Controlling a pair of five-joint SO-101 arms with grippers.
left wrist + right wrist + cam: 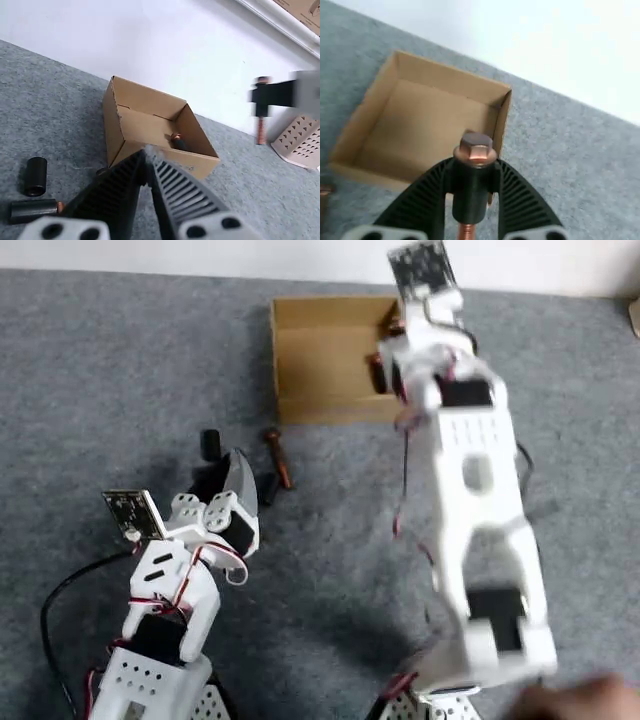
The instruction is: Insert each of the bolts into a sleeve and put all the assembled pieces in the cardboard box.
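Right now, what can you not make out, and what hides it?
High view: the white right arm covers the right part of the brown cardboard box, hiding its contents there.
Left wrist view: a small dark thing beside the box is half behind the black left tool; I cannot name it.
Right wrist view: the copper bolt in a black sleeve, held by the right tool, is cut off by the picture's edge.

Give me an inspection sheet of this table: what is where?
Surface: grey carpet.
Job's things: cardboard box holding one assembled piece; lying sleeve and another with copper at its end nearby; loose bolt before the box.
Clutter: pale pink basket with holes by the wall.
Grippers: right jaws shut on a sleeved bolt, raised near the box; left jaws shut, empty.
Cables: red wire hanging along the right arm; black cable by the left arm.
Surroundings: white wall.
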